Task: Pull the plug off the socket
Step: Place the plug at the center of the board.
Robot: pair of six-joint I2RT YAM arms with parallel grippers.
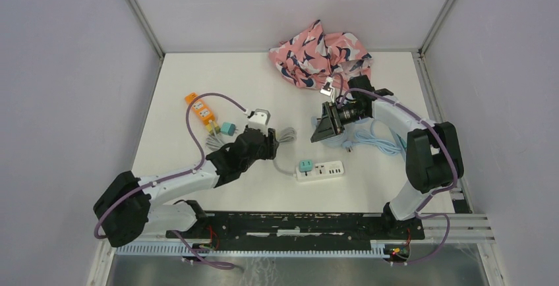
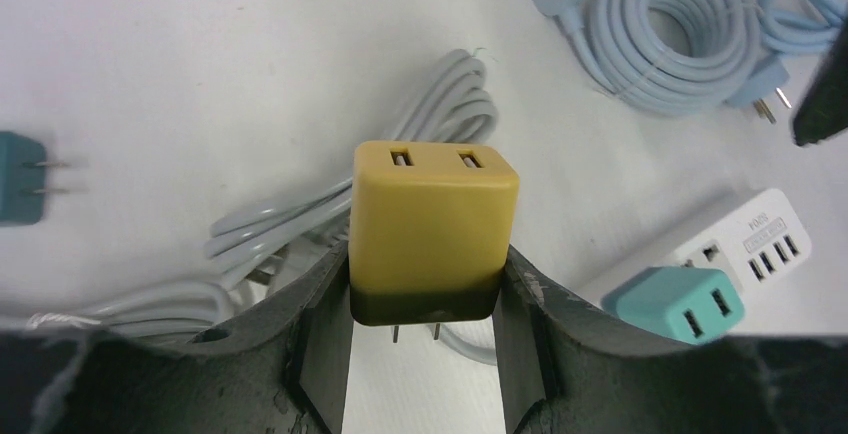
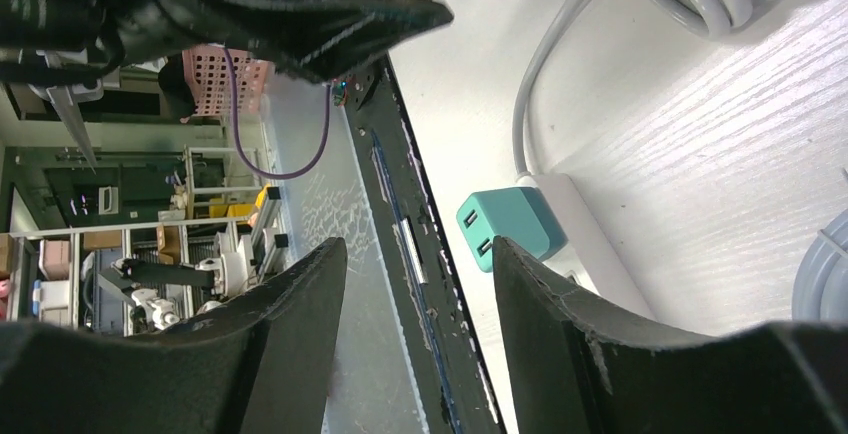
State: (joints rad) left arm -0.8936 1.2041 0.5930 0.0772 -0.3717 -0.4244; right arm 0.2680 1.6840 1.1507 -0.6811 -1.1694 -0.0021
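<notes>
one worry: left gripper [image 2: 424, 284] is clamped on just the bottom of the yellow plug [image 2: 432, 214], prongs bare, left of the white power strip [image 2: 745, 239], so it may slip; right gripper [image 3: 418, 254] hangs spread open, bracing nothing.

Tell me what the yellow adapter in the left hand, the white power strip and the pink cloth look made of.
Yellow adapter: hard moulded plastic, apparently matte; smooth faces, rounded edges, no glare.
White power strip: likely rigid plastic, smooth finish; crisp moulded ports.
Pink cloth: thin printed fabric, soft; it lies crumpled in folds.
</notes>
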